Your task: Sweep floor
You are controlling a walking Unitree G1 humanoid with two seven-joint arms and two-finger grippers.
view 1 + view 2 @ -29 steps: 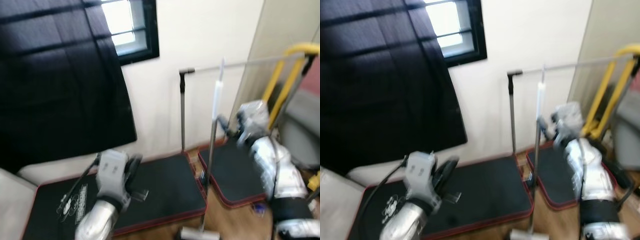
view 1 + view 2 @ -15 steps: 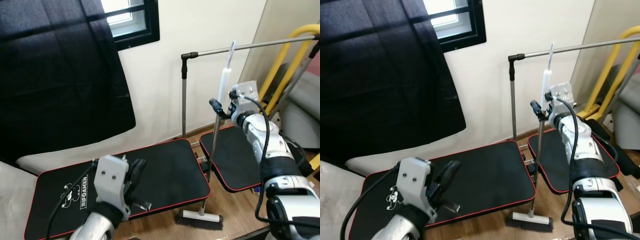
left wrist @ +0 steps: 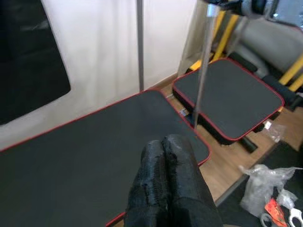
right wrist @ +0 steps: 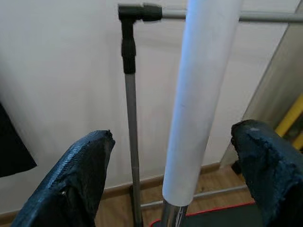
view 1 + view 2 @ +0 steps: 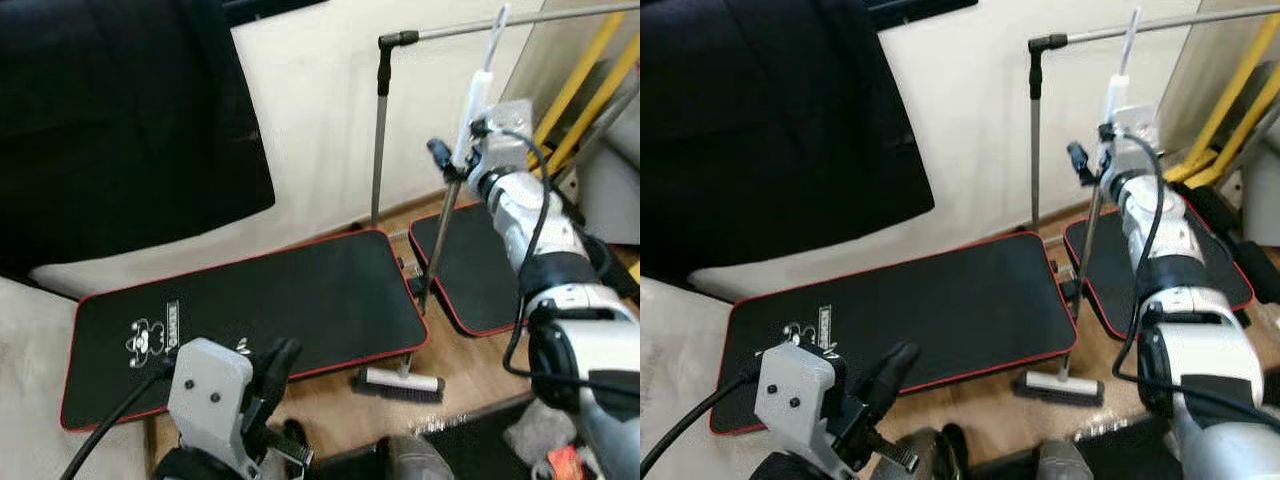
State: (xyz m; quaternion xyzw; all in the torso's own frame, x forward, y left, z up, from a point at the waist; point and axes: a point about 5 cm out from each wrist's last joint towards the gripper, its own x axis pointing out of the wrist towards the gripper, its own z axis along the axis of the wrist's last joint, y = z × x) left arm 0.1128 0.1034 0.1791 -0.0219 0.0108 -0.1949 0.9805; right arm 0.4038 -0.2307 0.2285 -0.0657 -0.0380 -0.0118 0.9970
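Wooden floor point(image 5: 480, 365) with a broom point(image 5: 432, 262) standing on it, brush head down just beside the front edge of a big red-trimmed black padded bench, handle leaning up toward the right gripper point(image 4: 173, 170). Right gripper is raised at the white grip of the handle, fingers point(image 4: 75, 175) spread wide either side, not touching it. Left gripper point(image 3: 165, 189) low over the big bench, fingers pressed together, holding nothing. Smaller black bench seat and a metal rack point(image 5: 385, 110) stand behind the broom by the wall.
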